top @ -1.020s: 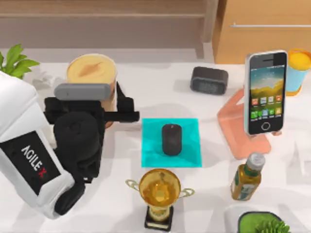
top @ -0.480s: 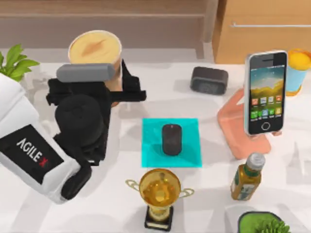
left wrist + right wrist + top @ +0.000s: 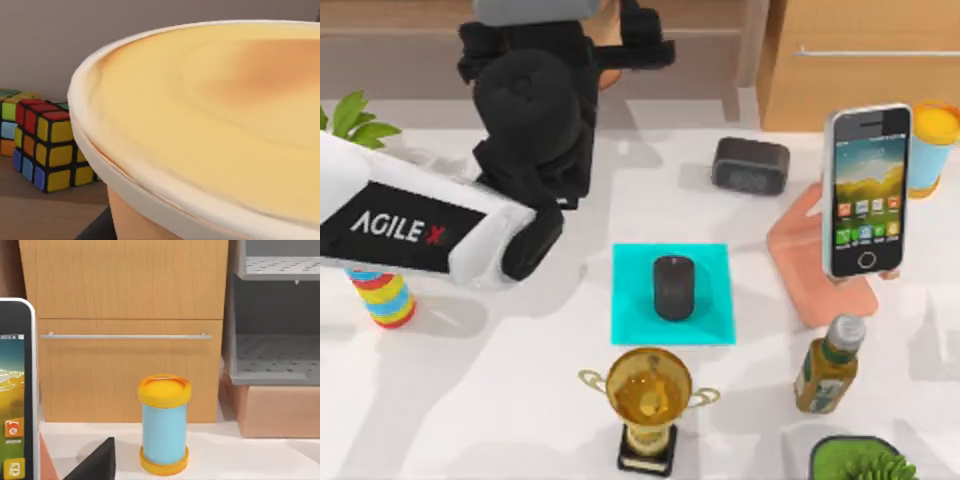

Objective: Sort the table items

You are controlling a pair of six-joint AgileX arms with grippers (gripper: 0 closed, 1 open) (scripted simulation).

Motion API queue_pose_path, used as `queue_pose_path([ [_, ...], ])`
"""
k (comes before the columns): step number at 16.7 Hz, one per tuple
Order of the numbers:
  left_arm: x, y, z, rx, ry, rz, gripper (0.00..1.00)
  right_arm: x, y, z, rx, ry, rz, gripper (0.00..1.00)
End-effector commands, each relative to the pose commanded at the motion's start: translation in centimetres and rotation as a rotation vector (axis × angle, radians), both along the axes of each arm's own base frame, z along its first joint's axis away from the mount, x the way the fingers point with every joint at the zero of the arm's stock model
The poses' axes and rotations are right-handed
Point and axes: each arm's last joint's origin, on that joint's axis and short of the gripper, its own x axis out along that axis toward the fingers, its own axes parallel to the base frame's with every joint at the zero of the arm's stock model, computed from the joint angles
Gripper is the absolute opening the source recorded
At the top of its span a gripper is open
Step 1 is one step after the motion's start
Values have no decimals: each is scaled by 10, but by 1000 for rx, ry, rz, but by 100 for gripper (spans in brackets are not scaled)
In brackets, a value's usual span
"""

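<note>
Cup (image 3: 210,125) sits close under the left wrist camera, cream lid and tan-orange wall, a colour cube (image 3: 47,145) behind it. From above, the left gripper (image 3: 610,45) reaches over the far shelf, fingers clasping the cup. Mouse (image 3: 673,287) lies on a teal mat (image 3: 710,320) at centre. Phone (image 3: 866,190) stands on a pink stand (image 3: 810,270) at right; the right wrist view adds a blue canister (image 3: 164,432) beside it. Right gripper's grip: cannot tell.

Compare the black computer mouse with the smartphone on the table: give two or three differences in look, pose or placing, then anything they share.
The mouse is plain black and oval; the smartphone is a silver-edged rectangle with a colourful app screen.
The mouse lies flat on a teal mat; the smartphone leans propped on a salmon stand.
The mouse sits mid-table; the smartphone is at the right.
Shared: no gripper holds either.
</note>
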Motion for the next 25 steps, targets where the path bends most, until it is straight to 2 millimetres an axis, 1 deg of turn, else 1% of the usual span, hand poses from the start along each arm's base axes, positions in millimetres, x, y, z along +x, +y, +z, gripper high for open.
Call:
queue_pose_path([
  [3,25,-11,26,7,7,4,0,0,0,0,0,0,0,100],
  [6,50,-18,42,35,47,16,0,0,0,0,0,0,0,100],
  [10,80,-22,53,83,122,34,0,0,0,0,0,0,0,100],
  [13,96,-23,57,116,177,44,0,0,0,0,0,0,0,100],
  [15,104,-24,57,135,209,47,0,0,0,0,0,0,0,100],
  [18,109,-25,56,152,238,47,0,0,0,0,0,0,0,100],
  [25,108,-27,56,155,239,45,0,0,0,0,0,0,0,100],
])
